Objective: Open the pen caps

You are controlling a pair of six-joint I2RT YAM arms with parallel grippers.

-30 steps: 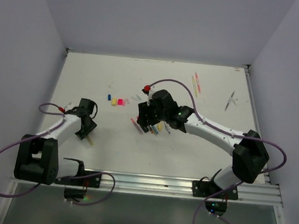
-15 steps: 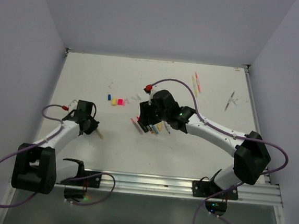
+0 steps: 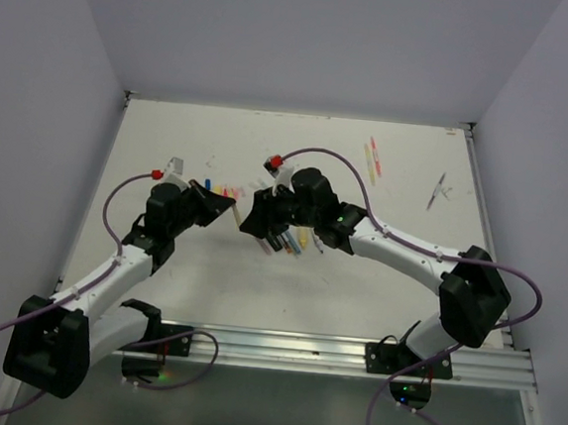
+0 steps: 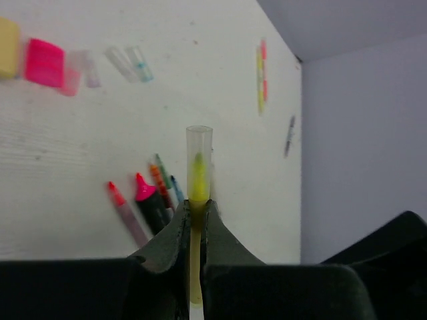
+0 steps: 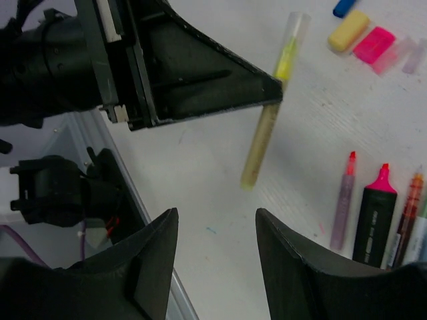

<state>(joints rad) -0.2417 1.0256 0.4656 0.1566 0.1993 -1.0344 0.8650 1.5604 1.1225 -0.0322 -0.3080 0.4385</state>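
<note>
My left gripper (image 4: 195,204) is shut on a slim yellow pen (image 4: 193,253) and holds it above the table. The pen's clear cap (image 4: 199,143) sticks out past the fingertips. In the right wrist view the same pen (image 5: 263,137) hangs from the left gripper (image 5: 277,93), cap (image 5: 294,30) on. My right gripper (image 5: 217,217) is open with nothing between its fingers, just short of the pen's bare end. From above, the left gripper (image 3: 227,208) and right gripper (image 3: 248,219) nearly meet. Loose pen caps lie on the table: yellow (image 5: 348,30), pink (image 5: 373,45) and blue (image 3: 207,183).
Several uncapped pens lie in a row, among them a pink highlighter (image 5: 375,213) and a thin pink pen (image 5: 343,200), also visible under the right arm (image 3: 296,243). A yellow and pink pair (image 3: 371,159) and a grey pen (image 3: 437,191) lie far right. A metal rail (image 3: 351,353) borders the front edge.
The left gripper has shut on the yellow pen at the left of the table, lifted it and swung to the centre. The right gripper has shifted left toward it.
</note>
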